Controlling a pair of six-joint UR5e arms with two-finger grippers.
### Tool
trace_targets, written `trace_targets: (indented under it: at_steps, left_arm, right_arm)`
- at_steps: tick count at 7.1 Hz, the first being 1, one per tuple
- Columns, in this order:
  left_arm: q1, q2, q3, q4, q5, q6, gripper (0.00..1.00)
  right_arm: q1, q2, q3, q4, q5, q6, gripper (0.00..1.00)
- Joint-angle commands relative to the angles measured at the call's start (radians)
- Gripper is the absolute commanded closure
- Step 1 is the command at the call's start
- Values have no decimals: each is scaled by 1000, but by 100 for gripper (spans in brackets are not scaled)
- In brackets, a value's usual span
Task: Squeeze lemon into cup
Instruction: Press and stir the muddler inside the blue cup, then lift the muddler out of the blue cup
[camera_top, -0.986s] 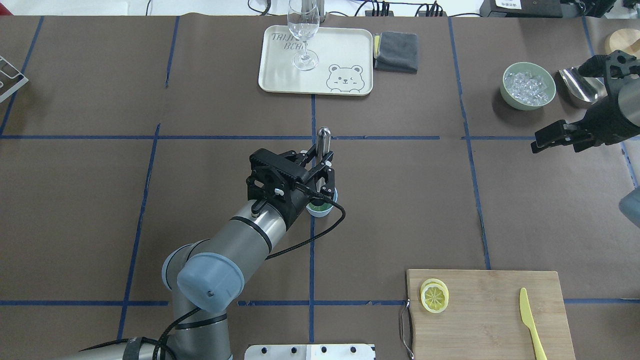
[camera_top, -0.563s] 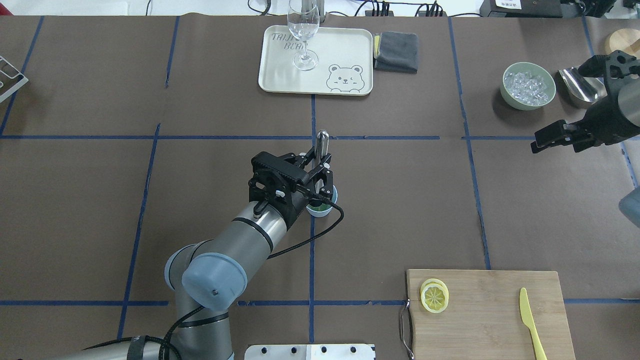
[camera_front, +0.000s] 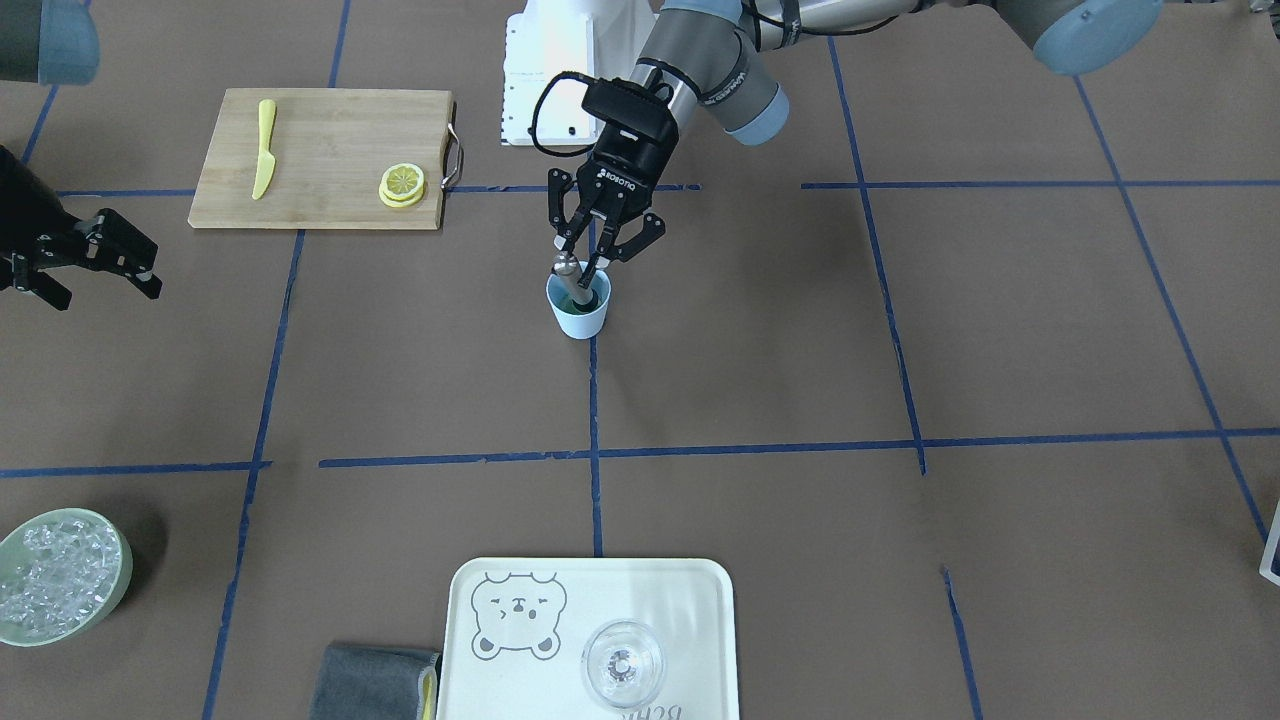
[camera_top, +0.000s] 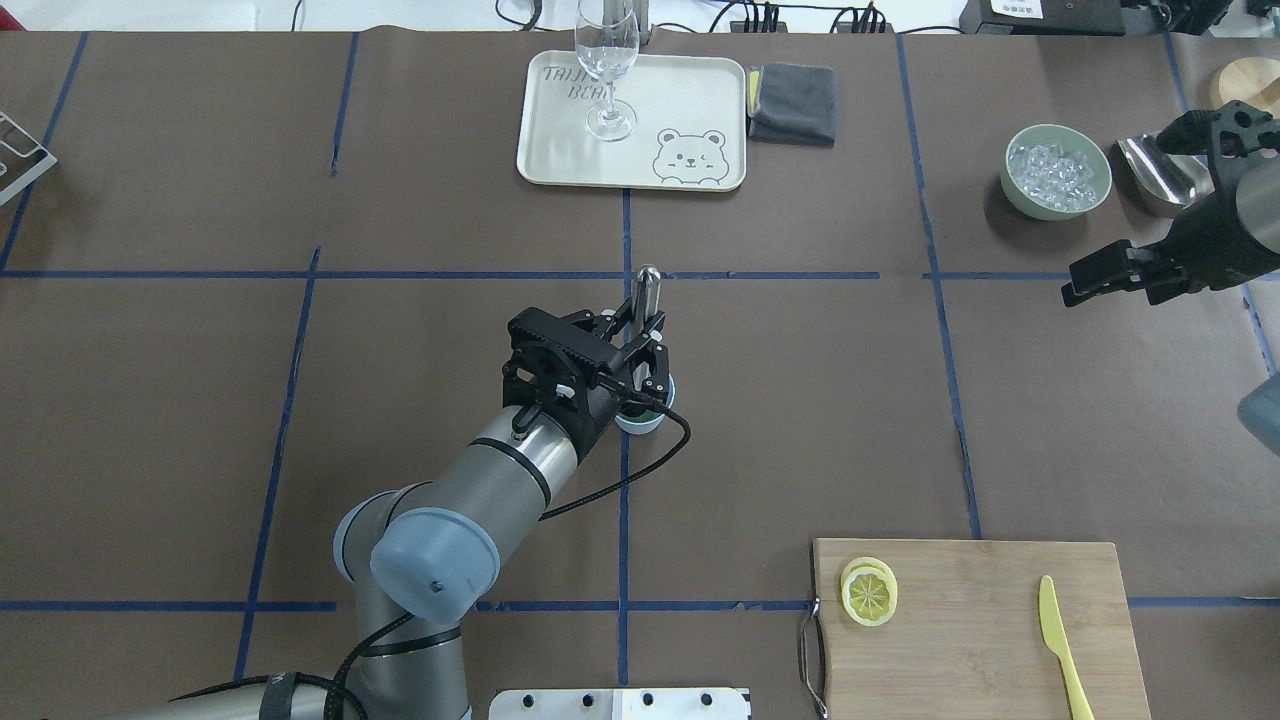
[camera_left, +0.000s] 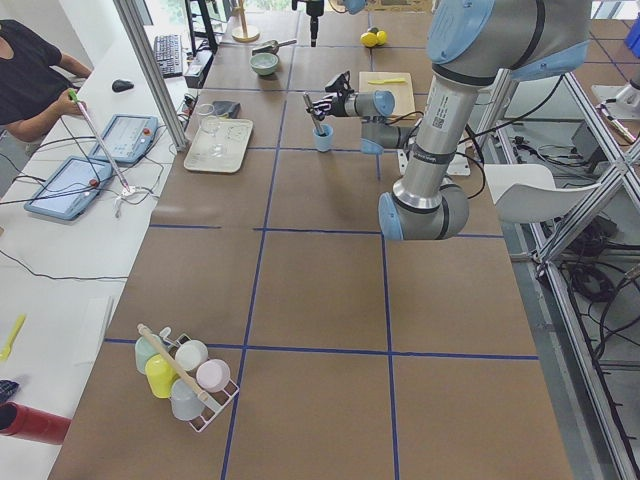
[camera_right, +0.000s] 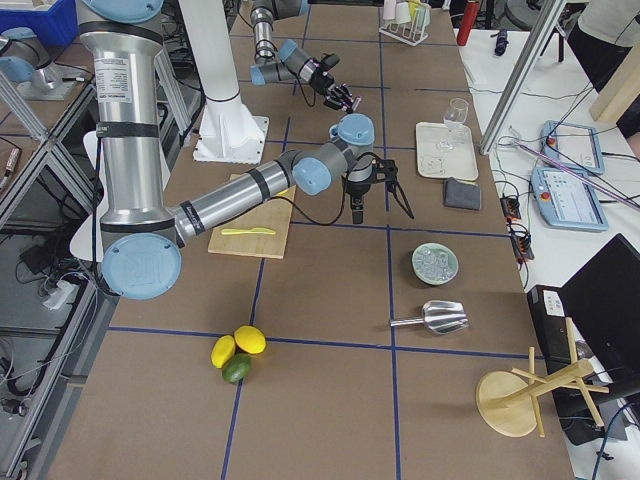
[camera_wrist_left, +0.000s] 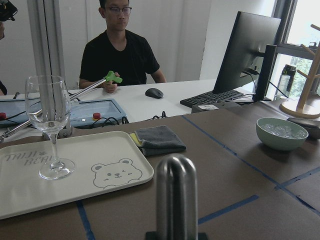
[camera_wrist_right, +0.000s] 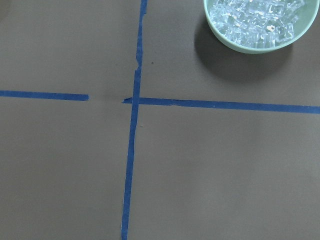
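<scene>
The light blue cup (camera_front: 580, 312) stands at the table's middle and has something green inside; the overhead view shows only its rim (camera_top: 641, 423) under my left hand. My left gripper (camera_front: 584, 266) (camera_top: 650, 372) is right above the cup, shut on an upright metal muddler (camera_top: 647, 288) (camera_wrist_left: 176, 195) whose lower end is in the cup. Two stacked lemon slices (camera_top: 868, 592) (camera_front: 402, 184) lie on the wooden cutting board (camera_top: 990, 640), far from both grippers. My right gripper (camera_top: 1088, 279) (camera_front: 98, 262) hovers open and empty near the ice bowl.
A yellow plastic knife (camera_top: 1058, 640) lies on the board. A pale green bowl of ice (camera_top: 1057, 170) and a metal scoop (camera_top: 1150, 172) are at the far right. A bear-printed tray (camera_top: 690, 95) with a wine glass (camera_top: 608, 70) and a grey cloth (camera_top: 793, 102) are at the back.
My left arm has shifted slightly and the muddler's top has sunk a little toward the cup. The right arm has not moved.
</scene>
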Motion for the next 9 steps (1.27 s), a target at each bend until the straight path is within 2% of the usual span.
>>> trace_targets:
  at_steps: [1, 4, 7, 9]
  left_arm:
    - [1, -2, -2, 0, 0, 2, 100]
    - [-23, 6, -154, -2, -2, 95, 100]
    - [-83, 9, -226, 14, -11, 98, 100]
    - [-141, 36, -227, 149, -27, 98, 100]
  right_arm:
    - [0, 0, 0, 0, 0, 0, 0]
    - [-2, 2, 0, 0, 0, 5, 0]
    - [-2, 2, 5, 0, 8, 9, 0]
    - [-2, 6, 3, 0, 8, 12, 0]
